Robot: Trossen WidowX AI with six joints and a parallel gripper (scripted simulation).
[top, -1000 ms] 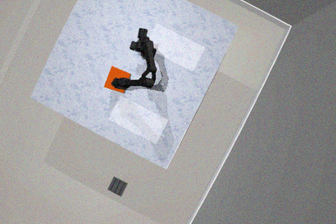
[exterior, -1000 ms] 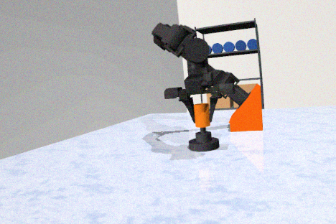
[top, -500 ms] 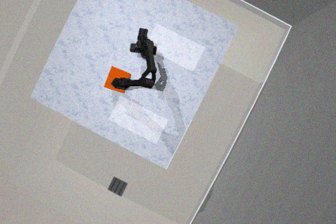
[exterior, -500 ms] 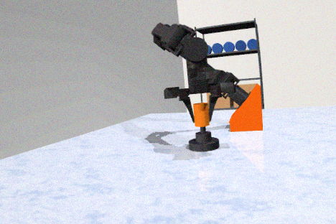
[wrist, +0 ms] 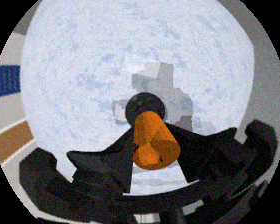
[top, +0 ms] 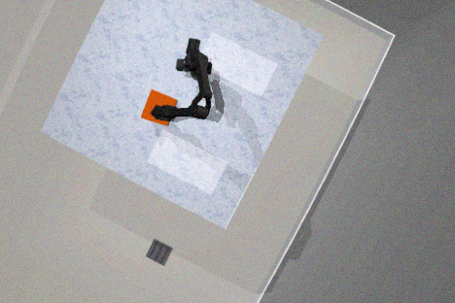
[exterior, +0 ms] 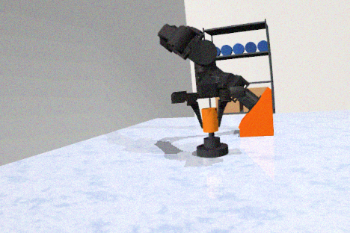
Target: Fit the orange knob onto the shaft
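The orange knob [exterior: 209, 120] [wrist: 155, 135] is an upright cylinder held between the two black fingers. My gripper [exterior: 210, 124] [wrist: 148, 127] is shut on it. The dark round pedestal [exterior: 212, 151] [wrist: 136, 105] stands on the table directly below, with a narrower collar on top. A short piece of the dark shaft [exterior: 212, 134] shows between the knob's lower end and the collar, so the knob is not against the pedestal. Whether the shaft's tip is inside the hole cannot be seen. Its flat side is hidden. The knob and pedestal are hidden under the arm in the top view.
An orange wedge-shaped block [top: 155, 99] [exterior: 259, 121] stands on the pale table [top: 112, 44] [exterior: 112, 190] by the arm's base. A dark shelf rack [exterior: 239, 28] with blue round items [exterior: 238, 48] and a tan box [exterior: 257, 92] stand beyond the table.
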